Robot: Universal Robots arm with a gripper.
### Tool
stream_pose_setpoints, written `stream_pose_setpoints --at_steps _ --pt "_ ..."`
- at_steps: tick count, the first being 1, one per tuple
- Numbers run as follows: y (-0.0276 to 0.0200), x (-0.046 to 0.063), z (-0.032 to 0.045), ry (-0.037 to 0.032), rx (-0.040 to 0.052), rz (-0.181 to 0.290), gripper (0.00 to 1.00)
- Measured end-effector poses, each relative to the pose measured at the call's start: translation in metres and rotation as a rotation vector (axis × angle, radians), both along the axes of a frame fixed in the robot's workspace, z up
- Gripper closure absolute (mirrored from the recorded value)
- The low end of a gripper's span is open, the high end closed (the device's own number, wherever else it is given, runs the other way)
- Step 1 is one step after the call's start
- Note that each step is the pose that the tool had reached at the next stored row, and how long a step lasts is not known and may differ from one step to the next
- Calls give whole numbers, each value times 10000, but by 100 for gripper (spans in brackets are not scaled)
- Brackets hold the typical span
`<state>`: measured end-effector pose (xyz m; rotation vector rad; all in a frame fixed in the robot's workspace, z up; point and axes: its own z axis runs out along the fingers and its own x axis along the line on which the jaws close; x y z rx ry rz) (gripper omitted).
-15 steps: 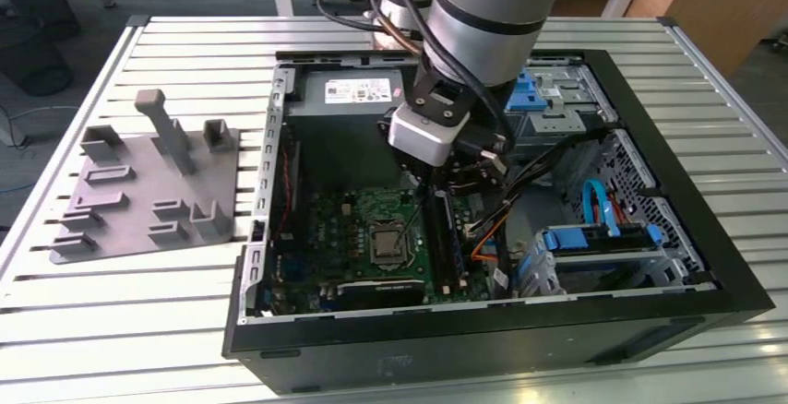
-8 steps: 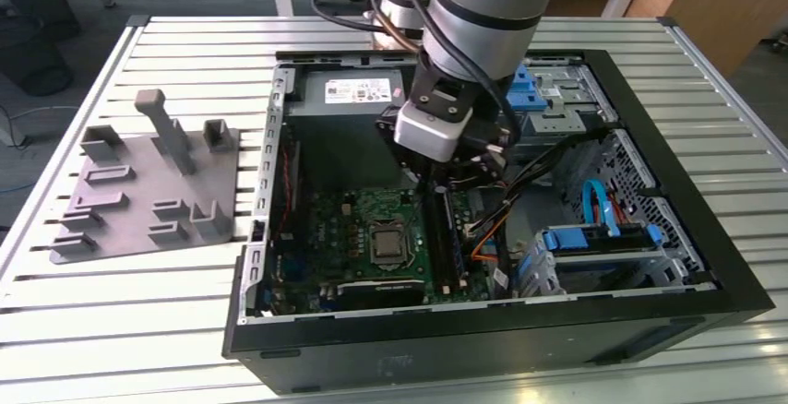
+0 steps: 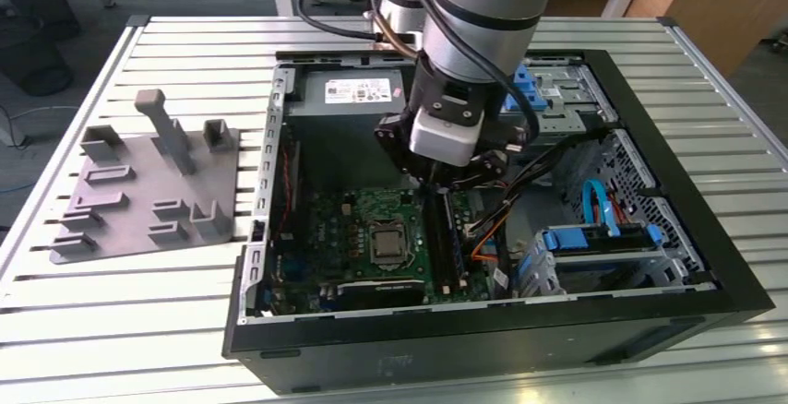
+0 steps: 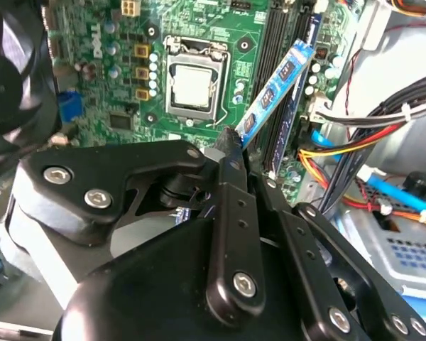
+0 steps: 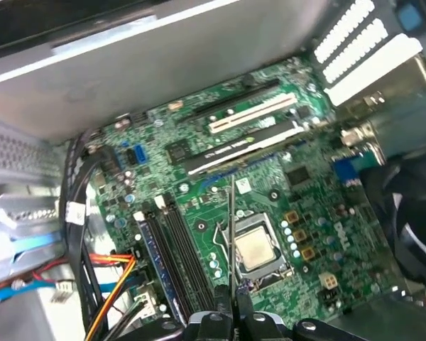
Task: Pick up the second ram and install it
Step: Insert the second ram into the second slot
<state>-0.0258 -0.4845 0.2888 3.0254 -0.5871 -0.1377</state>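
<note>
Gripper: the gripper (image 3: 438,181) (image 4: 231,150) (image 5: 229,312) was down inside the case (image 3: 493,335), low over the board (image 3: 335,229) (image 4: 216,21) (image 5: 319,206)
Fingers: the fingers (image 4: 228,170) were closed tight on one end of the ram, clamped against its flat faces
Ram: the ram (image 4: 277,89) (image 5: 231,234) was held clear in the air, sticking out lengthwise from the fingertips; blue with a pale label and tilted in the second wrist view; a thin edge-on line in the first wrist view
Ram's place: over the board, between the socket (image 3: 388,243) (image 4: 192,85) (image 5: 257,245) and the slots (image 4: 270,42) (image 5: 181,241); whether its far end touched a slot could not be told
Slots: long, black, side by side; another stick (image 5: 150,256), blue-edged, sat in the outermost one
Cables: red, yellow and black cables (image 4: 355,135) (image 5: 106,284) ran just beside the slots, on the side away from the socket
Fan: a black fan (image 4: 14,78) (image 5: 412,213) stood beyond the socket, at the board's far edge
Case: open-topped, lying on a slatted table (image 3: 124,330)
Fixture: a grey fixture (image 3: 148,192) lay on the table at the exterior view's left, well apart from the gripper
</note>
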Motion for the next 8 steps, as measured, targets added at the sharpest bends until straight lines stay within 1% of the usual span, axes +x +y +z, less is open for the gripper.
stream_pose_setpoints --at_steps 8 --pt "0 0 -6 0 1 1362 86"
